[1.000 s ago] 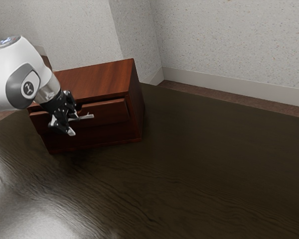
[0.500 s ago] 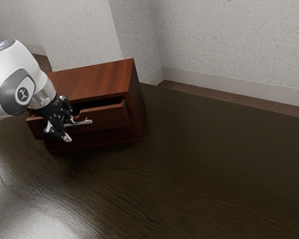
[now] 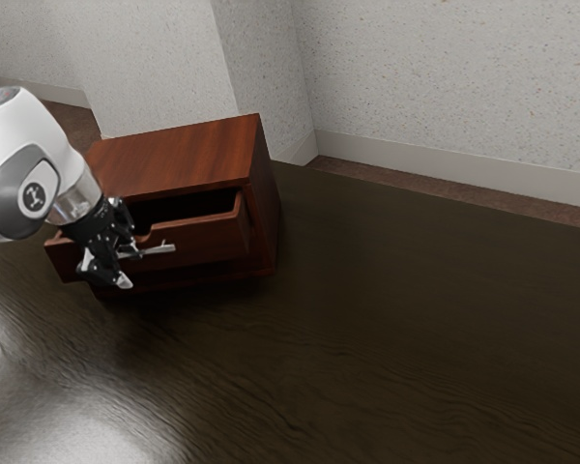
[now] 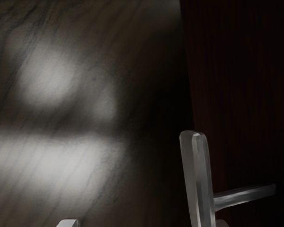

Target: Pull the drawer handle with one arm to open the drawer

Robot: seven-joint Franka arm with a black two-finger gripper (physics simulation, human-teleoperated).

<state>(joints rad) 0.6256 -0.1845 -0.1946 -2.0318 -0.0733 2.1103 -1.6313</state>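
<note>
- Against the pale corner wall, a small box-shaped cabinet of reddish-brown wood (image 3: 188, 155) stands on the dark wood-grain table (image 3: 387, 338), with its front turned toward the exterior view's left, where the arm comes in.
- Its single wooden drawer (image 3: 203, 230) is partly out: a dark gap shows under the cabinet top, and the drawer front stands proud of the carcass.
- The slim silver bar handle (image 3: 157, 249) sticks out from the drawer front on short posts, which leaves room for a finger behind the bar.
- The white jointed robot arm (image 3: 24, 184) reaches down so that the black two-finger gripper (image 3: 106, 269) meets the handle at its own height, in line with the pull.
- From the wrist camera, the handle (image 4: 198, 182) lies between the fingertips (image 4: 68, 222), close against one and well apart from the other. The hand looks spread rather than clamped, hooking the bar.
- A hooked bar can slip off if the pull drifts sideways, so the draw should run straight along the drawer's travel.
- The opening appears under way, and I cannot tell how much travel remains.
</note>
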